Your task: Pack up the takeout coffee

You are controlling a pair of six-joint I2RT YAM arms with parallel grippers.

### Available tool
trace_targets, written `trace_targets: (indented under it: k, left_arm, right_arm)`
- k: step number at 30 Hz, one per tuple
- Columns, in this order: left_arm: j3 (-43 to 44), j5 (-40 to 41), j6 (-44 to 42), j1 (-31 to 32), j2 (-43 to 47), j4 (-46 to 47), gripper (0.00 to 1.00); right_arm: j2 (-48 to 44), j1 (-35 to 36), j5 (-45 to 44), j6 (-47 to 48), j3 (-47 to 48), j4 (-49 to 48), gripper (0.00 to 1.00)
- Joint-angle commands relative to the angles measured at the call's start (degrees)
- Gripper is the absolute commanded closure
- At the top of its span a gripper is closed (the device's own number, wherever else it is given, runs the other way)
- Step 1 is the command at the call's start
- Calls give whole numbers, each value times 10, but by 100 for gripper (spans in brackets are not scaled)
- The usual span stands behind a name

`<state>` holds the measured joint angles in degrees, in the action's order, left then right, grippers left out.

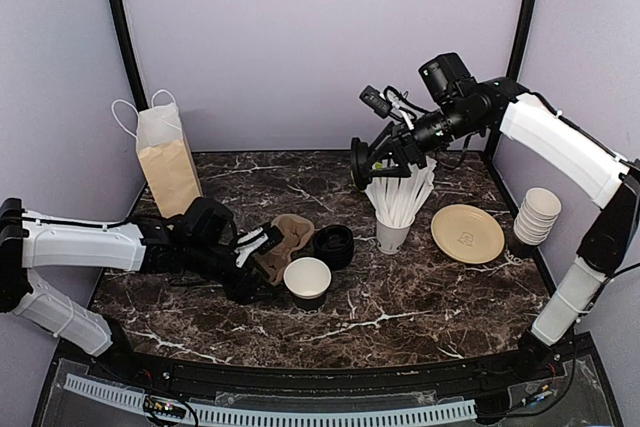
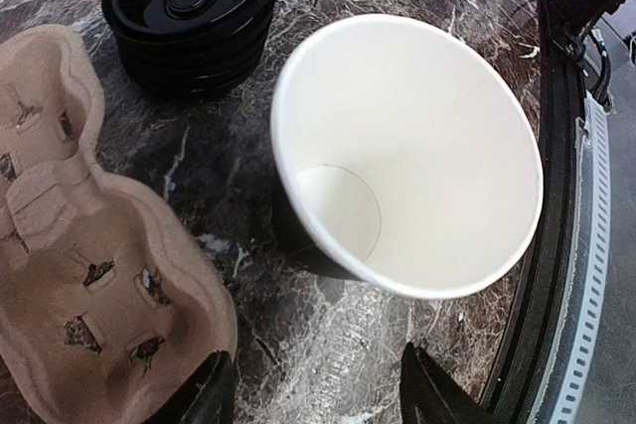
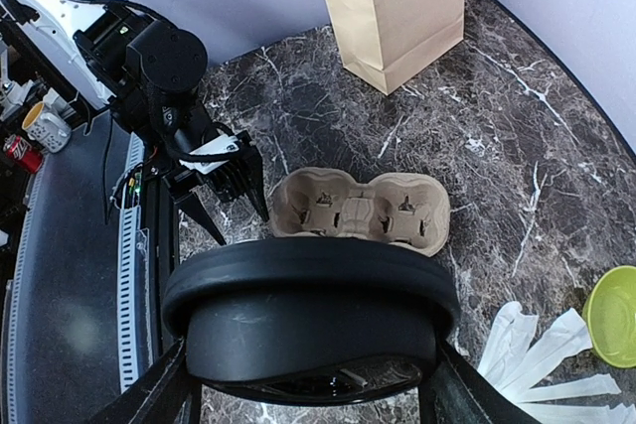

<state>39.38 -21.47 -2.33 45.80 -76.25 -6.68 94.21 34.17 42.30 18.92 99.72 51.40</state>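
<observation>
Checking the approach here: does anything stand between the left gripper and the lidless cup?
Nothing visible does. The left gripper faces the cup with open jaws across bare tabletop; the pulp carrier and lid stack lie off to one side of that path.

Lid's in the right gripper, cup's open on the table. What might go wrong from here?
The cup stands unheld ahead of the open left gripper; pressing the lid on might tip it.
The right gripper holds the lid near the straws; swinging down could clip them.
The carrier and lid stack crowd the cup.
</observation>
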Motion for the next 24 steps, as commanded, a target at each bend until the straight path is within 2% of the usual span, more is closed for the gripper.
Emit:
trace_targets:
  k: [1, 15, 24]
  left_arm:
    - [-12, -18, -33, 3, -8, 71, 41]
    - [43, -80, -59, 18, -118, 129, 46]
    - [68, -101, -67, 28, -167, 165, 47]
  right_arm:
    - [-12, 8, -8, 15, -2, 8, 33]
    - [-15, 10, -27, 28, -20, 12, 33]
    - [-5, 25, -74, 48, -14, 32, 33]
